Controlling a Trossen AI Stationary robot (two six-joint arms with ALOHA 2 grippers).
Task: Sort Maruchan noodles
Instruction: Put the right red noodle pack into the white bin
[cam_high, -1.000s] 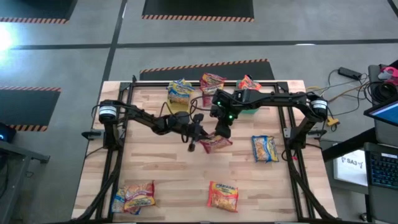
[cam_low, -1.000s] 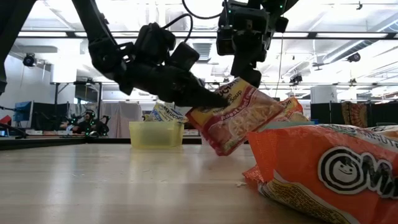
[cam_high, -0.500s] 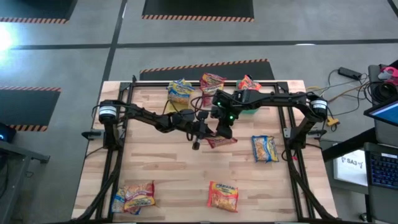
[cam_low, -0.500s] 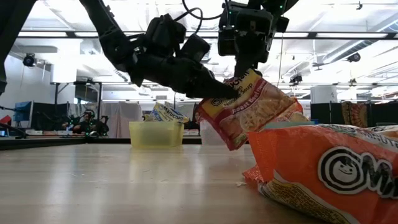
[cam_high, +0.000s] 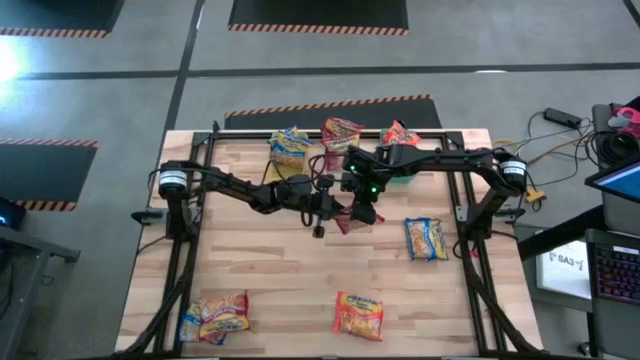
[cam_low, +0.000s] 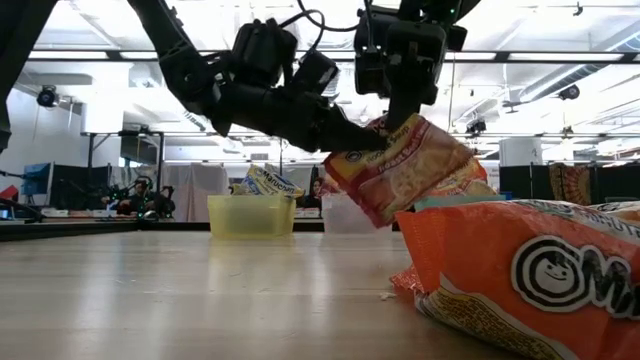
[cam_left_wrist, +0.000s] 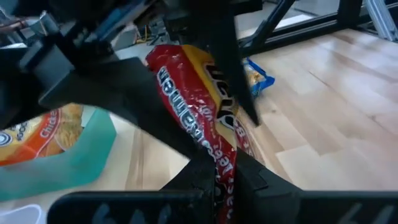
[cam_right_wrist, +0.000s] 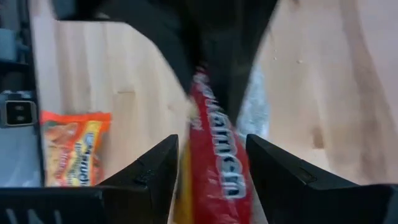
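Note:
A red Maruchan noodle packet (cam_high: 352, 218) hangs above the middle of the table, also seen in the low view (cam_low: 400, 170). My left gripper (cam_high: 338, 208) comes at it from the table's left and is shut on it. My right gripper (cam_right_wrist: 211, 155) is open and slants down from the right. One of its fingers stands on each side of the packet's upper part (cam_right_wrist: 214, 168). Other noodle packets lie on the table: a blue one (cam_high: 426, 238), an orange one (cam_high: 358, 314), and a small pile (cam_high: 214, 316). My left gripper pinches the red packet's end nearest the table's left (cam_left_wrist: 222, 163) between its two fingers. The fingers come almost level from the table's left. The packet is lifted clear of the table, stands on edge and slants up away from the fingers. My right gripper's fingers (cam_right_wrist: 155, 177) flank the packet; I cannot tell whether they touch it.
Along the far edge stand bins with packets (cam_high: 290, 146), (cam_high: 341, 133), (cam_high: 400, 133); the yellow bin (cam_low: 251, 215) shows in the low view and a green bin (cam_left_wrist: 68, 162) in the left wrist view. An orange packet (cam_low: 530, 270) lies close to the low camera.
My left gripper has risen and moved toward the right gripper, still shut on the red packet. The packet has come up with it and kept nearly the same slant, its upper edge now between the right gripper's open fingers.

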